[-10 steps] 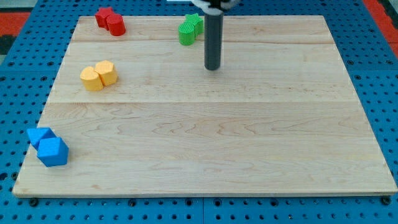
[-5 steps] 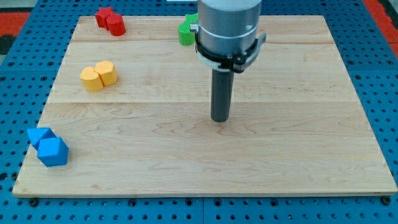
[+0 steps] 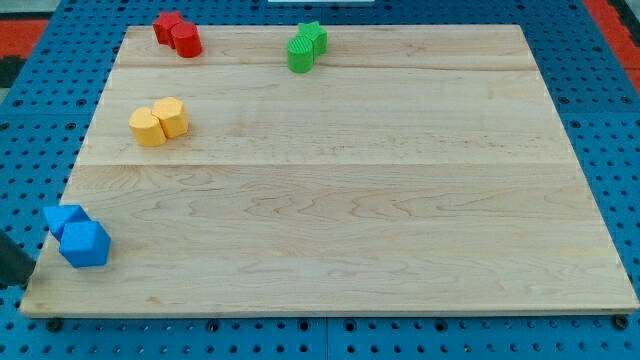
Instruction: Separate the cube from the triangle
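A blue cube (image 3: 86,244) sits near the bottom left corner of the wooden board (image 3: 350,200). A blue triangle (image 3: 62,217) lies just above and left of it, touching it. A dark piece of my rod shows at the view's left edge, off the board's edge. My tip (image 3: 14,284) is just left of and slightly below the cube, apart from it. The rest of the rod and the arm are out of view.
Two red blocks (image 3: 177,33) sit together at the top left. Two green blocks (image 3: 306,47) sit together at the top middle. Two yellow blocks (image 3: 158,121) sit together at the left, above the blue pair. Blue pegboard (image 3: 30,130) surrounds the board.
The rod has left the middle of the board, where it was moving toward the view's bottom, and now stands at the bottom left edge beside the blue blocks. No block has moved.
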Robot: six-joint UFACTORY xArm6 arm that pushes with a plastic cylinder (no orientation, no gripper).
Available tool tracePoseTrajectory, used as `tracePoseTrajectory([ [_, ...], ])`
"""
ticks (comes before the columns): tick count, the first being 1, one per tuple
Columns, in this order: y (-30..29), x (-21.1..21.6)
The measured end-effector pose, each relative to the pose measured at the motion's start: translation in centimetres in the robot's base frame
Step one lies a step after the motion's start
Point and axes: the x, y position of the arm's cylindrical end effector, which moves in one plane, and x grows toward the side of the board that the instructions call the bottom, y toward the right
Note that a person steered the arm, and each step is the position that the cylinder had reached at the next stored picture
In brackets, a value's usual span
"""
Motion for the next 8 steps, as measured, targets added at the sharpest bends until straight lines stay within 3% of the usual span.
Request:
tracePoseTrajectory([
  [2, 9.3, -1.8],
  [4, 11.8, -5.8],
  [8, 31.6, -4.9],
])
